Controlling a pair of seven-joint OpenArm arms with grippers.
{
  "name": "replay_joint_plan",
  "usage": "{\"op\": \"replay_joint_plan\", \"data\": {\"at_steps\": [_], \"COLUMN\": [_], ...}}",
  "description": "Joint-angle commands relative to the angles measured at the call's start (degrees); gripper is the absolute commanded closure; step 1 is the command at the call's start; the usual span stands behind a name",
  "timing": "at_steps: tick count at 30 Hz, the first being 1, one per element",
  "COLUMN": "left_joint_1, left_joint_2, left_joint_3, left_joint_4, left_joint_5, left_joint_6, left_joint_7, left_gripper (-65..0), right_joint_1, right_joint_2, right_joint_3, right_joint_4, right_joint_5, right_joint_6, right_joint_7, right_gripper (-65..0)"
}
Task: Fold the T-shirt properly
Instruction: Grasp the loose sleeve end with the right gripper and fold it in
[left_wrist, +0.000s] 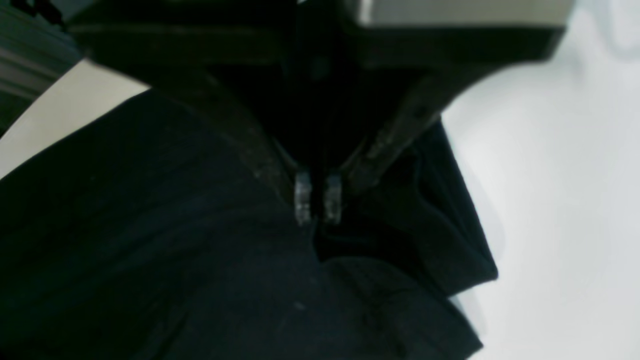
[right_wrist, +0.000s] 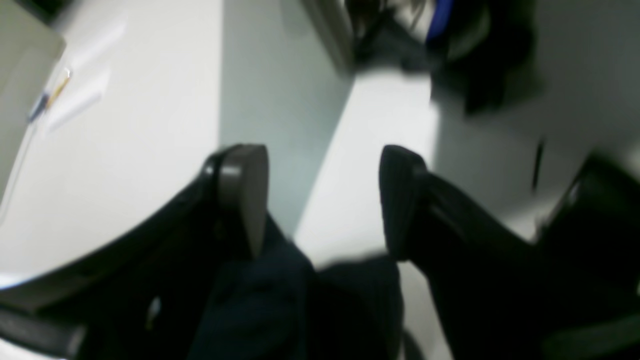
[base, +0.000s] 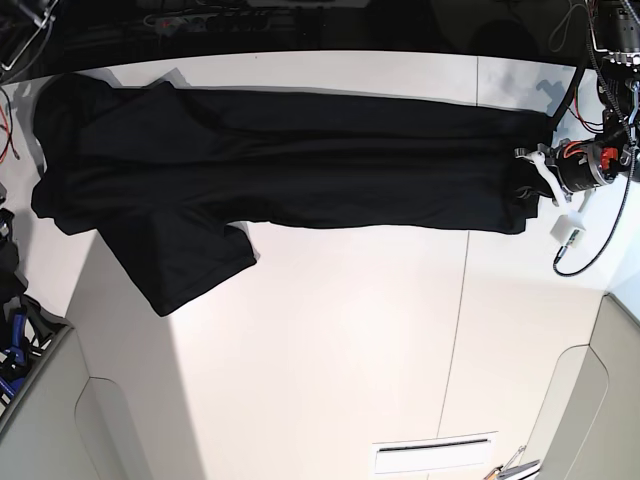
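The black T-shirt (base: 280, 165) lay stretched lengthwise on the white bench (base: 350, 340), folded into a long strip, the left tool (left_wrist: 317, 200) pinching its end, the right tool (right_wrist: 322, 200) spread.

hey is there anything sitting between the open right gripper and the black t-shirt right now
Nothing visible. In the right wrist view the right gripper stands open with only bare white table showing in the gap, and the T-shirt bunches just below its fingers. The left gripper is shut on the T-shirt's other end.
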Motion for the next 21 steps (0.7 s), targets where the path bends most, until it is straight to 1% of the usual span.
{"op": "replay_joint_plan", "data": {"at_steps": [1,4,8,10,14,17,21], "left_joint_1": [-0.74,-0.74,-0.74,-0.74,-0.74,-0.74,-0.76], "left_joint_2": [-1.09,-1.07,-1.07,-1.07,-1.07,-1.07,-1.07], "left_joint_3": [-0.59,-0.59,-0.59,-0.59,-0.59,-0.59,-0.59], "left_joint_4": [0.79,0.79,0.79,0.79,0.79,0.79,0.79], "left_joint_5": [-0.83,-0.87,-0.85,-0.85,-0.87,-1.05,-1.05], "left_joint_6": [-0.3,-0.3,-0.3,-0.3,-0.3,-0.3,-0.3], "left_joint_7": [-1.03,-1.25,-1.51,-1.6,-1.77,-1.95,-2.62], "left_gripper": [0.0,0.0,0.0,0.0,0.0,0.0,0.0], "right_joint_1": [1.75,4.33,8.31,10.62,14.29,15.52,15.32], "right_joint_2": [0.96,0.79,0.79,0.76,0.02,-1.9,-5.53], "right_joint_3": [-0.63,-4.83,-13.33,-17.79,-25.16,-28.5,-31.36], "right_joint_4": [0.48,-1.51,-7.69,-12.28,-21.33,-24.52,-24.57], "right_joint_5": [-0.02,-4.61,-12.13,-14.36,-15.5,-15.67,-15.69], "right_joint_6": [0.31,0.28,-0.61,-0.72,-0.72,-0.46,0.31], "right_joint_7": [1.55,5.03,10.82,13.4,18.05,18.08,17.14], "right_gripper": [-34.7,-34.7,-34.7,-34.7,-34.7,-34.7,-34.7]}}
